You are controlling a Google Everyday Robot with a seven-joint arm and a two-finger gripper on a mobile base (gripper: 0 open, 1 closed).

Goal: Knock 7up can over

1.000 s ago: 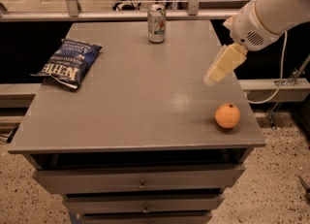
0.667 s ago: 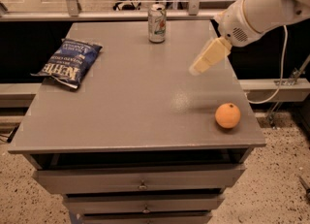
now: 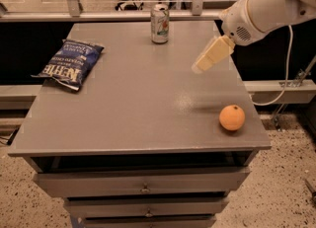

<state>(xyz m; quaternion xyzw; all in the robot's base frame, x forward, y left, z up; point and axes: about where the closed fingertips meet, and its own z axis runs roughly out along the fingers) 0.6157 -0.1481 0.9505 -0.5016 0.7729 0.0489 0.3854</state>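
The 7up can (image 3: 160,23) stands upright at the far middle edge of the grey table (image 3: 123,108); it is silver-white with green and red markings. My gripper (image 3: 201,65) hangs above the table's right part, at the end of a white arm coming in from the upper right. It points down and left. It is to the right of the can and nearer the camera, well apart from it.
A blue chip bag (image 3: 70,64) lies flat at the table's left side. An orange (image 3: 232,117) sits near the front right corner. Drawers are under the tabletop. A metal rail and chair legs stand behind the table.
The gripper has moved left and slightly away from the camera, from above the orange's side toward the can. The can, bag and orange have not moved.
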